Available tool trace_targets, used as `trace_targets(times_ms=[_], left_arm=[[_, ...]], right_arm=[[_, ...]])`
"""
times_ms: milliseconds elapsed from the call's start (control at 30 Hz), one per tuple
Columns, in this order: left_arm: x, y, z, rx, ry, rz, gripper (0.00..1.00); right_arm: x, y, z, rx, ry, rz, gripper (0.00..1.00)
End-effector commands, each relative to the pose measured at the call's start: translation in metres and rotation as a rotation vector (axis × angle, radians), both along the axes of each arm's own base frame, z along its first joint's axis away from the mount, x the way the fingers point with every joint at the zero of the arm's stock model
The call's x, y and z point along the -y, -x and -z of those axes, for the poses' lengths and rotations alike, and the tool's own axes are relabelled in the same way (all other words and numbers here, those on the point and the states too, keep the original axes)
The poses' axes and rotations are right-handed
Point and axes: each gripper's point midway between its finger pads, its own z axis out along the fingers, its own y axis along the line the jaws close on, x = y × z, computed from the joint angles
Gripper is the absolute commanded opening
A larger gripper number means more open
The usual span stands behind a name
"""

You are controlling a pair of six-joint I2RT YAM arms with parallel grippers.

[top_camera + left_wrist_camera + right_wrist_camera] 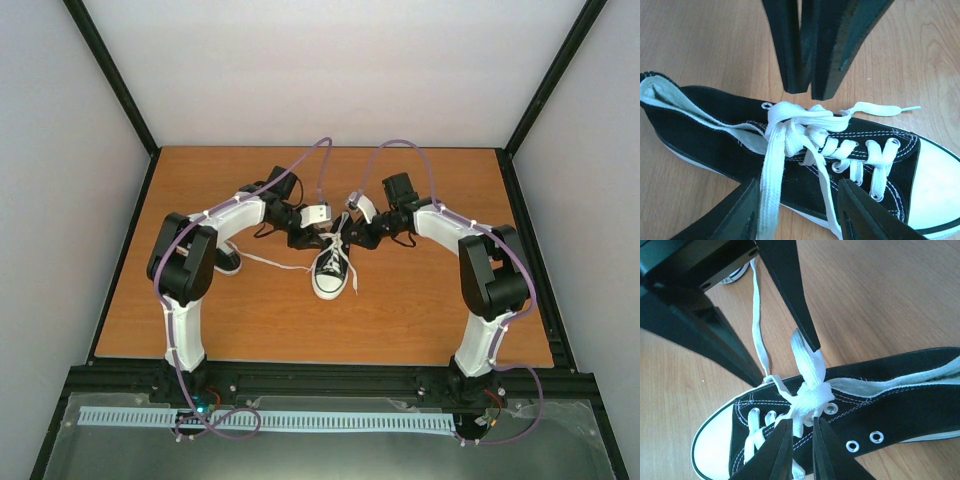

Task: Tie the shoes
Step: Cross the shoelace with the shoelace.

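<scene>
Black canvas peeks out from behind your left arm: the second shoe (228, 262) sits well apart from both sets of fingers and is mostly hidden. Your left gripper (799, 182) has its fingers spread wide, straddling the laced shoe (705, 125) at the knot (790, 117). From those fingers the heel lies to the left and the white toe cap to the right, so the long axis runs across the gap, and two lace strands pass loose between them. Your right gripper (803, 422) comes in from the opposite side, fingers drawn almost together, tips right at the knot and nearer it than the left. You cannot tell whether that slit pinches lace or merely touches it. A long strand (756, 315) trails over the worktop (420, 300) toward the hidden shoe; whose lace it is, you cannot make out.
</scene>
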Motion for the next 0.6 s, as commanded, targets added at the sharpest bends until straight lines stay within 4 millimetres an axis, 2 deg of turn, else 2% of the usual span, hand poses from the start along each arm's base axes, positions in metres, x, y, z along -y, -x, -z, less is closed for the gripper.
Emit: trace_targets(times_ms=[0, 67, 200, 333, 467, 567], left_arm=[[0.008, -0.003, -0.025, 0.049, 0.041, 0.054, 0.49], [0.01, -0.005, -0.023, 0.032, 0.028, 0.068, 0.51], [0.016, -0.002, -0.024, 0.05, 0.033, 0.107, 0.52], [0.022, -0.003, -0.028, 0.062, 0.046, 0.119, 0.5], [0.021, -0.004, -0.019, 0.062, 0.026, 0.125, 0.41], [0.021, -0.003, -0.015, 0.055, 0.024, 0.13, 0.4]], right_arm=[[-0.001, -0.007, -0.01, 0.027, -0.015, -0.002, 0.14], [0.008, -0.01, -0.015, 0.036, -0.019, 0.025, 0.17], [0.01, -0.003, -0.019, 0.047, -0.033, 0.027, 0.22], [-0.001, 0.004, -0.014, 0.042, -0.056, 0.01, 0.29], [-0.009, 0.003, -0.017, 0.054, -0.08, 0.012, 0.3], [-0.012, 0.001, -0.013, 0.047, -0.07, 0.011, 0.3]])
